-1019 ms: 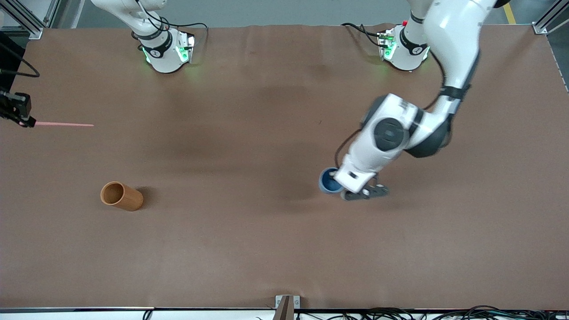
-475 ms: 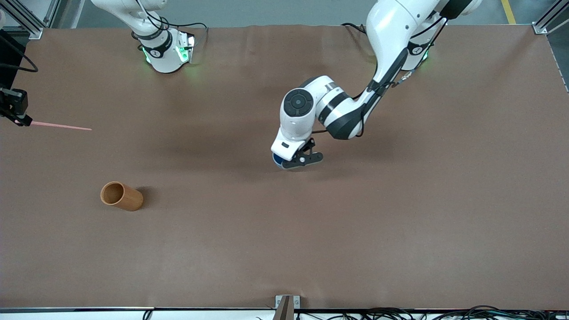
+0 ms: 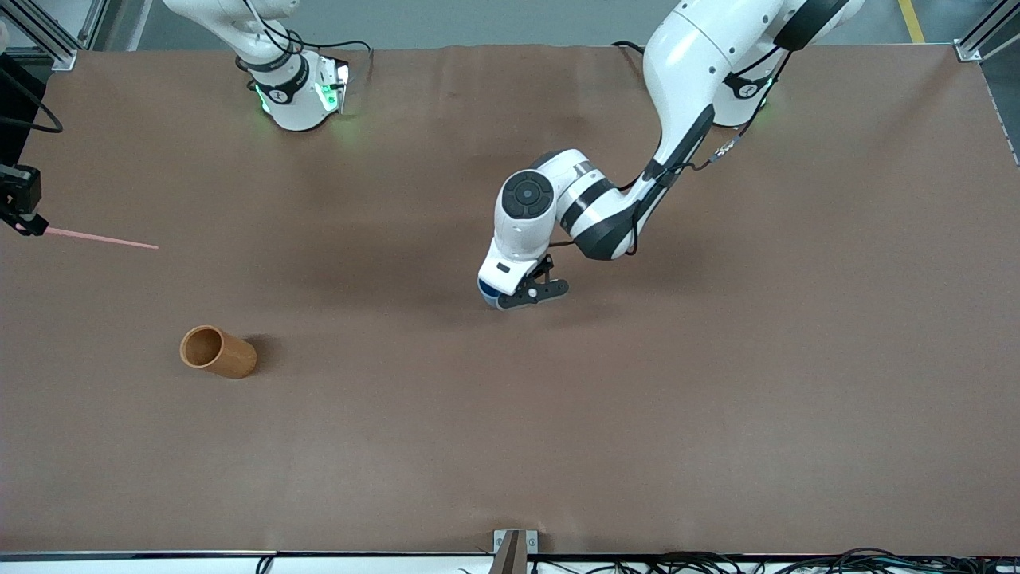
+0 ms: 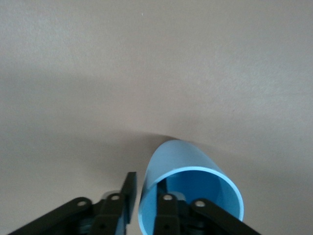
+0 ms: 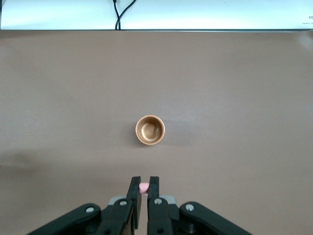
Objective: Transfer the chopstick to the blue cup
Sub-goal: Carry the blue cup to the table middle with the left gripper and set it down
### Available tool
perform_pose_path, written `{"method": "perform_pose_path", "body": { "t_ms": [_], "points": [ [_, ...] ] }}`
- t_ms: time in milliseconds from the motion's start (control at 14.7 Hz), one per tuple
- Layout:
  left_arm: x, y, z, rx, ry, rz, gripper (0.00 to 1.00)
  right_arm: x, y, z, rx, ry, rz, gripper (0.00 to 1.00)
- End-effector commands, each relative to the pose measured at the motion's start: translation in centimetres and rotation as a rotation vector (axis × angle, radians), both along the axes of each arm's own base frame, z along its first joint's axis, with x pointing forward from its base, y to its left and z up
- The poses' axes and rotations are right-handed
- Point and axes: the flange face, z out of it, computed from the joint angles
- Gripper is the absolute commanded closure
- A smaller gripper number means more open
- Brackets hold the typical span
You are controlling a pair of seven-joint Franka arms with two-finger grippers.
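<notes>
Right hand, at the right arm's end of the surface: clenched on the chopstick; its wrist view shows the pink tip.
Wooden cup: upright.
Left hand, mid-surface: fingers straddle the blue cup wall; grip unclear.

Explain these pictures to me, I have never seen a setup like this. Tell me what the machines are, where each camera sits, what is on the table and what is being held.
Two white robot arms stand at a brown table. One picture looks down from a high camera facing them; the other two come from cameras on each arm's wrist. The left gripper, over the middle of the table, has one finger inside and one outside the rim of the blue cup. The right gripper, at the right arm's end of the table, is shut on the end of a pink chopstick. An orange-brown cup stands on the table, nearer to the front camera.
</notes>
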Motion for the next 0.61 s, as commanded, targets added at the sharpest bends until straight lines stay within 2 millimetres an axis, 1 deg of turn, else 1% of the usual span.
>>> {"method": "perform_pose_path", "body": {
  "t_ms": [0,68,136,204,272,340,407,475,543],
  "points": [
    [1.4,0.2,3.7,-0.005,-0.071,0.004,0.0,-0.2,0.5,0.2,0.014,-0.01,0.001,0.97],
    [2.0,0.7,5.6,-0.009,-0.098,0.009,0.0,-0.2,0.7,0.2,0.014,-0.009,0.004,0.97],
    [2.9,1.9,7.5,0.0,-0.12,0.021,0.0,-0.1,1.0,0.4,0.014,-0.012,0.01,0.97],
    [3.9,3.4,10.3,0.013,-0.149,0.036,0.0,0.0,1.6,0.4,0.014,-0.013,0.017,0.97],
    [5.0,5.4,13.2,0.023,-0.177,0.061,0.0,0.3,2.3,0.1,0.02,-0.009,0.005,0.97],
    [6.2,8.0,16.0,0.036,-0.194,0.083,0.0,0.4,3.7,0.0,0.036,-0.008,0.002,0.97],
    [6.7,9.9,18.5,0.052,-0.201,0.08,0.0,0.8,5.6,-0.4,0.048,-0.003,0.013,0.97],
    [7.2,12.3,21.0,0.073,-0.209,0.081,0.0,1.0,7.5,-0.6,0.06,-0.001,0.007,0.98],
    [7.7,14.7,23.0,0.095,-0.209,0.075,0.0,1.3,9.5,-1.0,0.072,0.006,-0.015,0.98]
  ]
}}
